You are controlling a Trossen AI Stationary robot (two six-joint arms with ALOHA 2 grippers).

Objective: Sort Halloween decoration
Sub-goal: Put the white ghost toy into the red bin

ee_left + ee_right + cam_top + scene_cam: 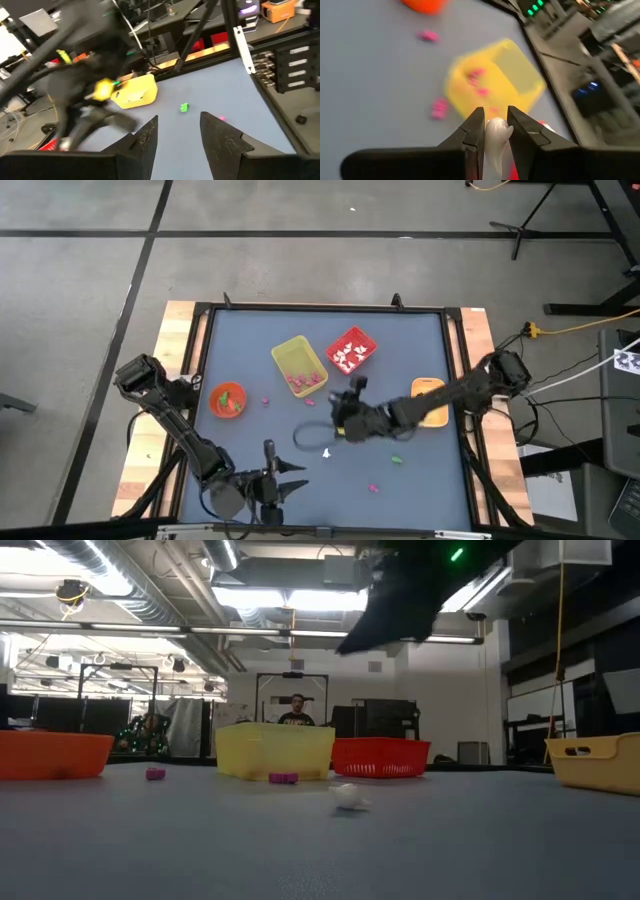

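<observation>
The left gripper (292, 477) waits at the near edge of the surface (420, 360), around six o'clock, its two dark fingers standing apart with nothing between them. Just past it toward the middle, a small white trinket (326, 452) lies loose on the smooth blue-grey surface, and a green trinket (397, 460) and a pink trinket (374, 488) lie further round toward four o'clock. Near the centre, the right gripper (494, 131) is pinched narrow on a white trinket (496, 141), a glossy, rounded, ghost-like bit of plastic held between the fingertips, with most of its body between the fingers. That is the weak point, I judge: the piece is slick and tiny, and a quick swing could let it twist or slip out, bounce on the hard surface and land among the wrong colours. Beyond it, toward twelve o'clock, stands the yellow bin (298, 361), a square, thin-walled plastic tub already holding pink pieces, and just beside it the red bin (352, 348), a mesh-sided basket holding white ones. A release too early would likely drop the white piece onto the bare surface short of the bins. An orange bowl (228, 399) sits at nine o'clock with something green inside.
</observation>
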